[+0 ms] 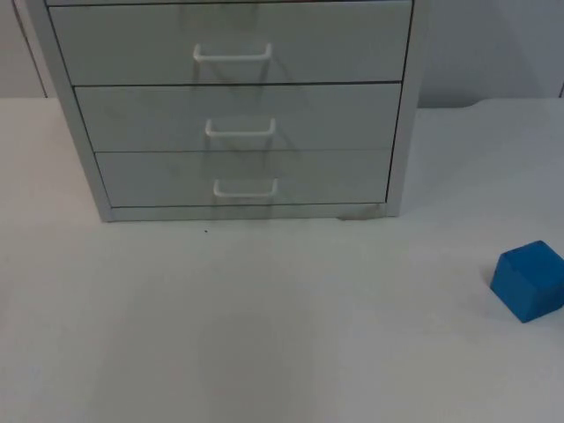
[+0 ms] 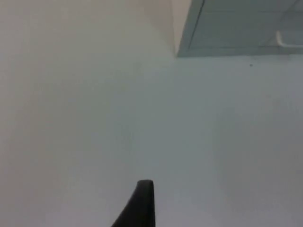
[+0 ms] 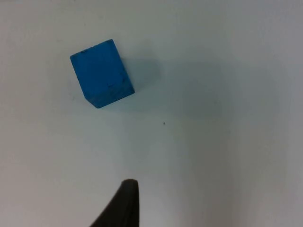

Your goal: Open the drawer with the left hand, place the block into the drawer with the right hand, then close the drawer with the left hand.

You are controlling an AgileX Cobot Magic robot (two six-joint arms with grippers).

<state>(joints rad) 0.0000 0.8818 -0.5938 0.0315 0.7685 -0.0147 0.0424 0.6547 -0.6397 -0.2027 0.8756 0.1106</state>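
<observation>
- Grey drawer unit (image 1: 233, 106) stands at the far side of the white table (image 1: 264, 335), against the partition wall (image 1: 493, 44).
- Three drawer fronts show in the top view, stacked: top drawer (image 1: 231, 44), middle drawer (image 1: 238, 119), bottom drawer (image 1: 242, 181).
- All three fronts sit flush with the frame, all closed.
- Each front carries a white bar handle at its centre: top handle (image 1: 232, 55), middle handle (image 1: 240, 129), bottom handle (image 1: 246, 188).
- Blue block (image 1: 529, 280) rests on the table near the right edge of the top view, well apart from the drawer unit, forward and to the right of it.
- Block sits flat, turned at an angle to the table edge, nothing touching it.
- Right wrist view: the block (image 3: 102, 73) lies on bare table, ahead of the black fingertip (image 3: 124, 203), apart from it.
- Right gripper: one fingertip in sight, holding nothing visible; finger state cannot tell.
- Left wrist view: one black fingertip (image 2: 142, 203) above bare table, with the lower corner of the drawer unit (image 2: 236, 26) ahead, well apart.
- A bit of a white handle (image 2: 286, 41) shows on that drawer front.
- Left gripper: finger state cannot tell, no contact with drawer or handle seen.
</observation>
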